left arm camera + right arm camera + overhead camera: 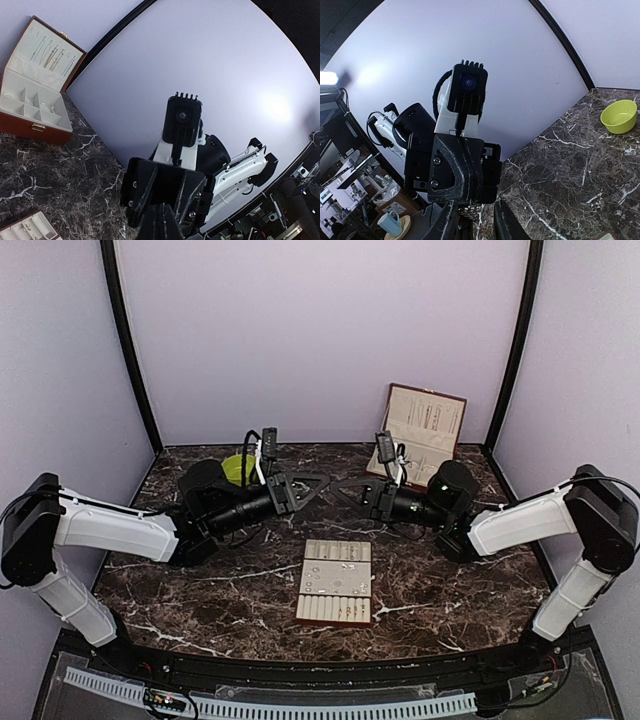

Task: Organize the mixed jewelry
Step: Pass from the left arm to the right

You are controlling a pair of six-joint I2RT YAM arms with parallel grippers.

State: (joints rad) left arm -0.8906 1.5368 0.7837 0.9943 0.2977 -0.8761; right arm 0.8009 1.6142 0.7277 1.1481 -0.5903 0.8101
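Several tiny silvery jewelry pieces [325, 578] lie in the slots of the beige tray [336, 614] at the table's middle front. My two grippers meet tip to tip in the air above the table behind the tray. My left gripper [312, 483] is shut, its fingers [161, 222] pressed together. In the right wrist view a small silvery beaded piece [471, 210] shows at the left gripper's tip. My right gripper [346, 487] is open, with its fingers [447, 225] on either side of that piece.
An open brown jewelry box [425, 425] with a white lining stands at the back right, also in the left wrist view [35, 95]. A lime-green bowl [236, 468] sits at the back left behind the left arm, also in the right wrist view [619, 116].
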